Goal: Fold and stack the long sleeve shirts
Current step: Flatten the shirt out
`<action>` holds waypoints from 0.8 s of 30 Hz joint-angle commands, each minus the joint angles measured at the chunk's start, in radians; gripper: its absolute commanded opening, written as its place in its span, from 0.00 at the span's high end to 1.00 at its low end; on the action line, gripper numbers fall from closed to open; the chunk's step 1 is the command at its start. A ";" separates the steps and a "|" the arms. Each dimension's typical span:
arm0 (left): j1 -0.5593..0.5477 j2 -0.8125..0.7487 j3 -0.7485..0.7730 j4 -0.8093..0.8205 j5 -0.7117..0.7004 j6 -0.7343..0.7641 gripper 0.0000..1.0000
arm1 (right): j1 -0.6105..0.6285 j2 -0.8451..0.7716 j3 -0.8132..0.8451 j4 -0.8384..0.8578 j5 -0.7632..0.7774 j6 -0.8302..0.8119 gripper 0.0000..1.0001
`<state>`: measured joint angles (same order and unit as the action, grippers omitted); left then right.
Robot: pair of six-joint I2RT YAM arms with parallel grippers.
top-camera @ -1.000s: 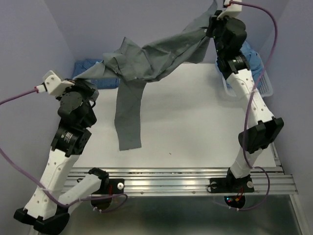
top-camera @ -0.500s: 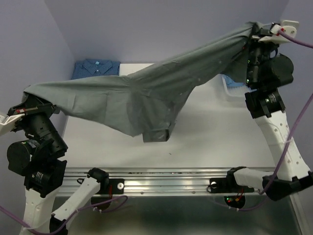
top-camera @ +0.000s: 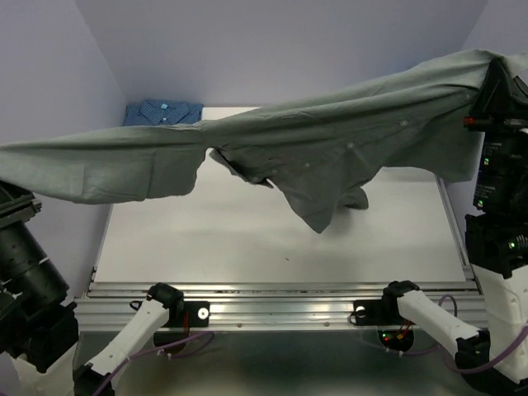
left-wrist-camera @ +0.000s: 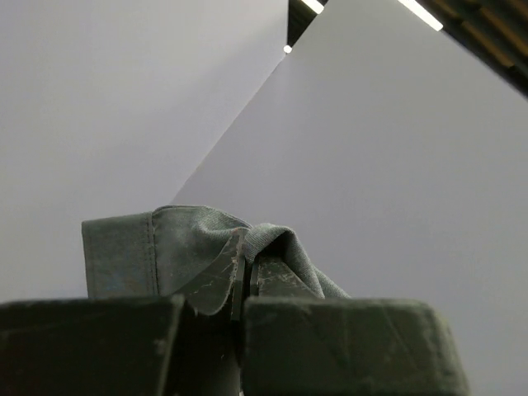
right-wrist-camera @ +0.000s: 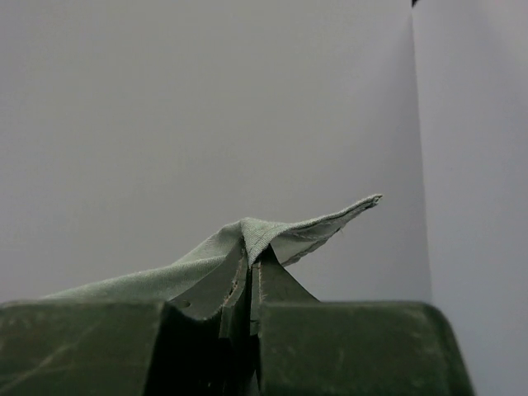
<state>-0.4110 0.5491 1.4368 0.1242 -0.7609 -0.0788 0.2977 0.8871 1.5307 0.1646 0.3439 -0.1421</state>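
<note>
A white bench (top-camera: pixel 247 239) fills the middle of the overhead view, boxed in by plain pale lilac walls: a back wall (top-camera: pixel 272 49) at 12 o'clock, a left wall (top-camera: pixel 41 74) at 9 o'clock and a sliver of right wall (top-camera: pixel 499 21) at 2 o'clock. A ribbed silver rail (top-camera: pixel 280 301) runs along the bench's near edge at 6 o'clock, above a dim grey surface (top-camera: pixel 289 363). In the left wrist view, bright strip lights (left-wrist-camera: pixel 419 14) show at 1 o'clock.

Top view: grey shirt (top-camera: pixel 330 136) runs off the left edge and hides the folded blue shirt's (top-camera: pixel 163 111) near part. Left arm (top-camera: pixel 25 272) and right arm (top-camera: pixel 499 214) are cropped at the sides.
</note>
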 commanded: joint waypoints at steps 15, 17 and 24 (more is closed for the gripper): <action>0.008 0.425 0.113 0.204 -0.182 0.159 1.00 | -0.006 0.310 0.048 -0.093 0.189 0.047 0.99; 0.053 0.516 0.108 0.161 -0.158 0.120 1.00 | -0.006 0.396 0.046 -0.094 0.224 0.065 0.99; 0.386 0.819 -0.029 0.182 0.225 -0.148 1.00 | -0.043 0.761 0.011 -0.223 0.025 0.321 0.98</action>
<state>-0.1055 1.2938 1.4757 0.1787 -0.6846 -0.1429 0.2836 1.5452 1.5318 0.0200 0.4389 0.0086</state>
